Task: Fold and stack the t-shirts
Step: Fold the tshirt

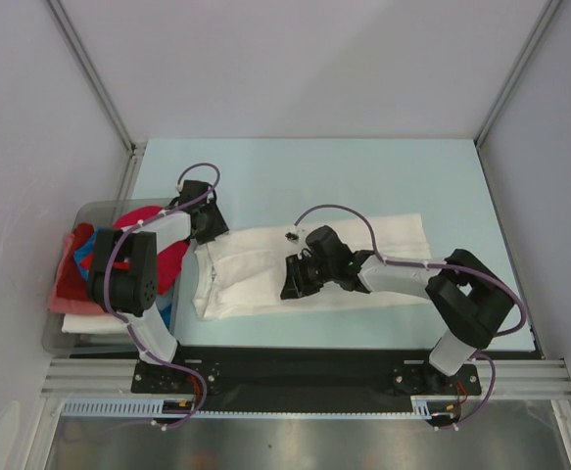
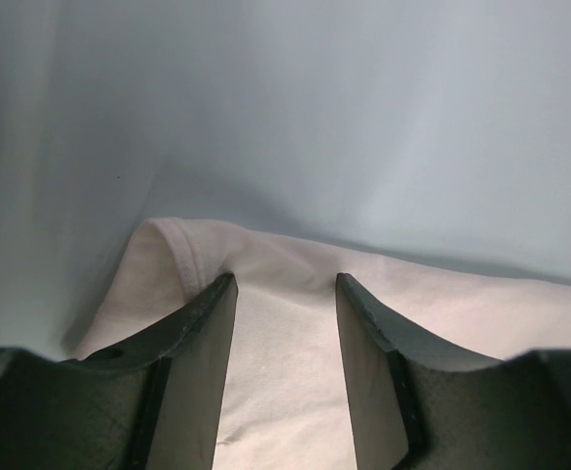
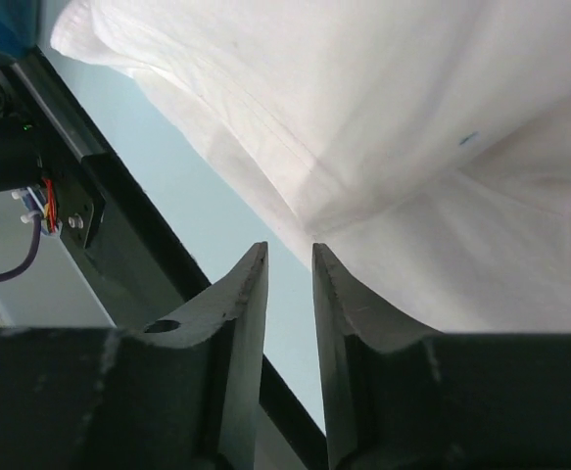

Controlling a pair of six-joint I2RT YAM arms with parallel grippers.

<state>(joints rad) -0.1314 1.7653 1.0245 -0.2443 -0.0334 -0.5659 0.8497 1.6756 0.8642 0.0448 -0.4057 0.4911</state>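
Overhead view looks down on the desk [image 1: 363, 166], arm bases [image 1: 167, 377] at six o'clock; both wrist views sit close over the same white t-shirt [image 1: 256, 269].

White t-shirt [image 1: 256, 266], long folded band, centre; red, blue, pink tees [image 1: 71, 276] heaped left.

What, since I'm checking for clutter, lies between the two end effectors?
Only the white shirt, spread from the left end effector to the right end effector; the top view shows it.

Left arm [image 1: 156, 240] forward, jaws half apart; right arm [image 1: 398, 277] low and leftward, jaws narrowly apart.
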